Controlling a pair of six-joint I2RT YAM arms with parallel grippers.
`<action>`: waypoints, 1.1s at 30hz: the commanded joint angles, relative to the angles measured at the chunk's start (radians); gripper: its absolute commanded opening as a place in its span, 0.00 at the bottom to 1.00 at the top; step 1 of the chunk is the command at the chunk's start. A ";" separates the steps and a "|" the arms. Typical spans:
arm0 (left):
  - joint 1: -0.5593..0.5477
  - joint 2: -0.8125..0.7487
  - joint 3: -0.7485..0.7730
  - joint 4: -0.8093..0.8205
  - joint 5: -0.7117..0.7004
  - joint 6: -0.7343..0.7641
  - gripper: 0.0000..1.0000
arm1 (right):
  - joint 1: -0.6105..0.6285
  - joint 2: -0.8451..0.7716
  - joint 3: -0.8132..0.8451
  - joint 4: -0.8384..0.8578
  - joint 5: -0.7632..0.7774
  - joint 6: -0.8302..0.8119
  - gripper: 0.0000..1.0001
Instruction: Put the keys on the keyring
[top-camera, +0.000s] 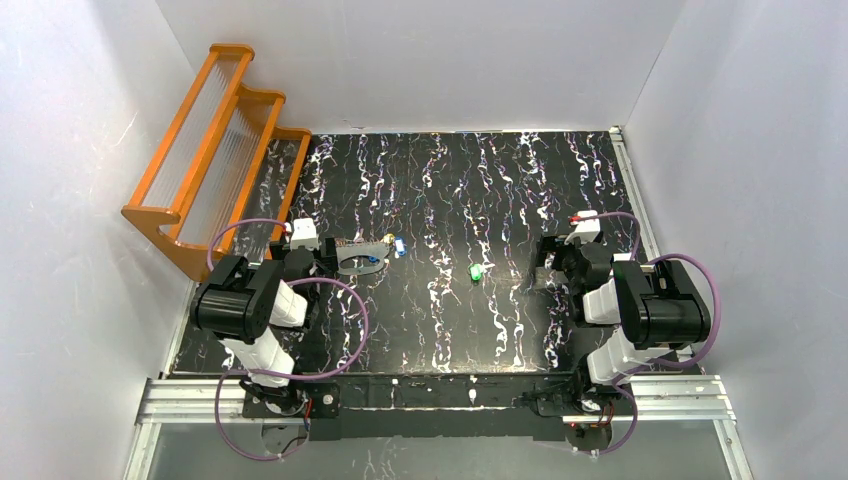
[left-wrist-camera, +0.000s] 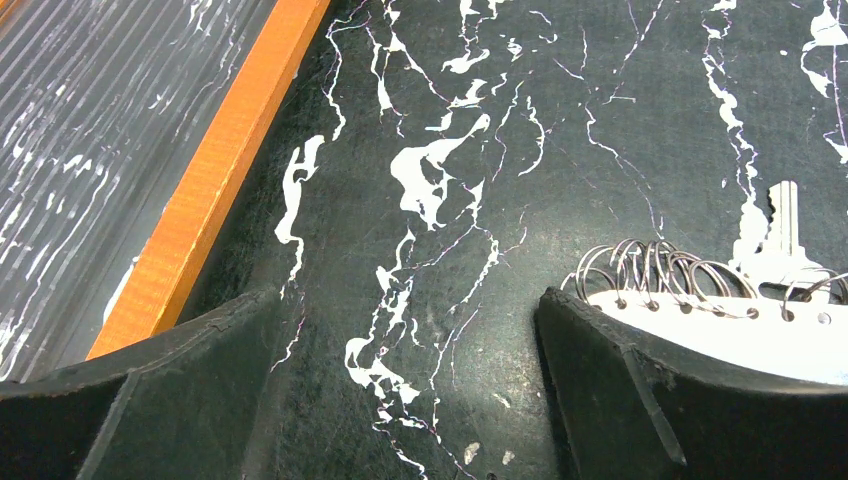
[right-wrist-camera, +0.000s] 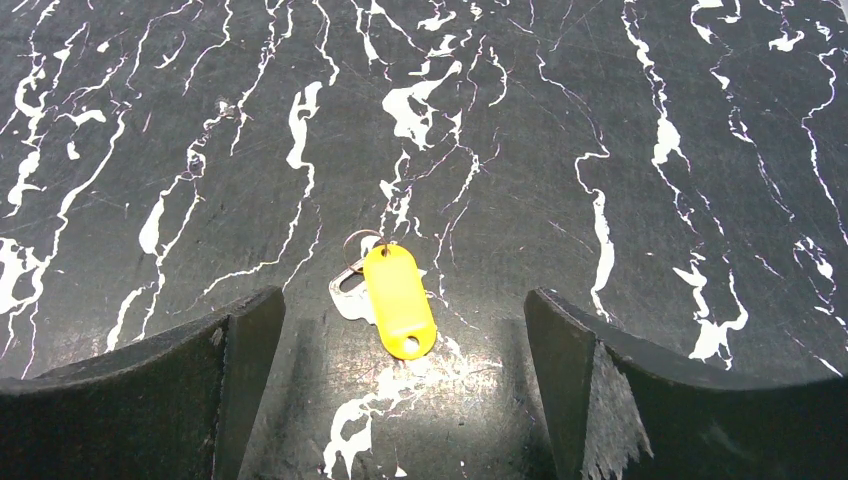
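**Both grippers wide open, nothing held**

My left gripper (left-wrist-camera: 408, 295) is spread wide, low over the black, white-veined desk (top-camera: 500, 180), and holds nothing. The grey-silver flat keyring (left-wrist-camera: 700, 315), with its thin wire loops, lies just past that gripper's right finger. A silver key blade (left-wrist-camera: 782, 225) lies beside it. From above, the blue-headed key (top-camera: 400, 246) and the yellow-orange key (top-camera: 387, 240) sit near the keyring. My right gripper (right-wrist-camera: 405, 291) is equally wide and empty. The small tagged key (right-wrist-camera: 398, 300), yellow in the wrist view, lies untouched in line with its gap.
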 joint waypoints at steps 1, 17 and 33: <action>0.005 -0.002 0.014 0.011 -0.013 0.003 0.98 | -0.008 0.004 0.045 0.009 0.076 0.050 0.99; -0.020 -0.481 0.199 -0.655 0.151 -0.163 0.98 | -0.020 -0.008 0.030 0.041 0.056 0.049 0.99; -0.019 -0.690 0.332 -1.121 0.455 -0.530 0.98 | -0.029 -0.350 0.468 -0.974 -0.066 0.610 0.99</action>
